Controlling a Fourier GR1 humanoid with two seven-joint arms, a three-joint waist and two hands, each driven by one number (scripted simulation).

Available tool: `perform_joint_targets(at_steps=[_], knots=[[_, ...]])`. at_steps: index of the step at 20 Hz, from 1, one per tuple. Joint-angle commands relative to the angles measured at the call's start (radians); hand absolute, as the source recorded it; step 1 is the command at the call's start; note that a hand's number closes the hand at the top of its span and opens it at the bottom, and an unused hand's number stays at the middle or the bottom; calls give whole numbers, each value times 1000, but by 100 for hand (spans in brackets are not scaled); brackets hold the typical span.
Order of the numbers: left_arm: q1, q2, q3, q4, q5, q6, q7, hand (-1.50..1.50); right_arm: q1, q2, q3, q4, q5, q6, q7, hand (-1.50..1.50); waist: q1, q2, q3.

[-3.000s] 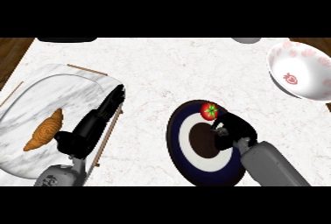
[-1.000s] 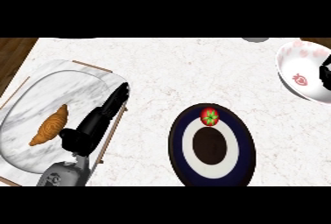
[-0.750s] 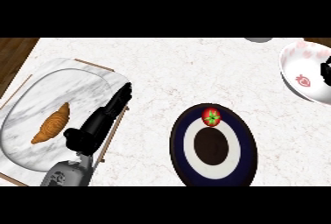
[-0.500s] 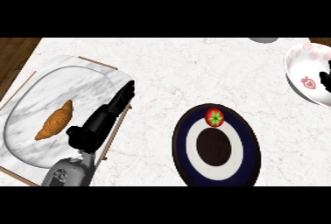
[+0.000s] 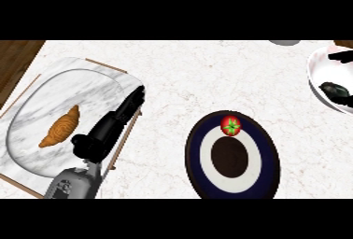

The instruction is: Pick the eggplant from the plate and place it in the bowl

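**Resting one hand low, reaching into the bowl at the far edge**

Entering from the lower left of the frame on a grey forearm, the left hand [image 5: 103,135] is lying with fingers straight and relaxed, pointing toward the upper right along the right edge of a wooden tray [image 5: 21,179] and gripping nothing. Sitting at lower centre-right, a dark blue plate [image 5: 200,172] with a white ring is carrying a small red tomato [image 5: 231,126] near its upper rim. Lying left of the hand, a croissant [image 5: 60,127] is resting on a clear platter [image 5: 41,100] on the tray. Showing at the upper right edge, a white bowl [image 5: 314,70] is holding black parts of the right hand [image 5: 342,55], open or closed impossible to tell. Lying inside that bowl, a dark rounded shape [image 5: 334,88]: an eggplant.
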Motion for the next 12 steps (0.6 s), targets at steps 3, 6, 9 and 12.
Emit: perform_joint_targets(at_steps=[3, 6, 9, 12], knots=[[-13, 9, 13, 8, 1, -9, 0, 0, -99, -13, -123, 79, -104, 47, 3, -150, 3, 2, 0], [-11, 3, 14, -4, 9, -9, 4, 0, -107, -24, -208, 129, -185, 56, 52, -150, 0, 2, 1], [2, -1, 8, 0, 1, -5, -4, 0, -98, -124, -249, 164, -223, 156, 50, -150, -1, 9, 2], [23, 13, 2, -24, 7, -24, -5, 0, -81, -174, -279, 187, -251, 196, 58, -150, 10, 11, 4]])
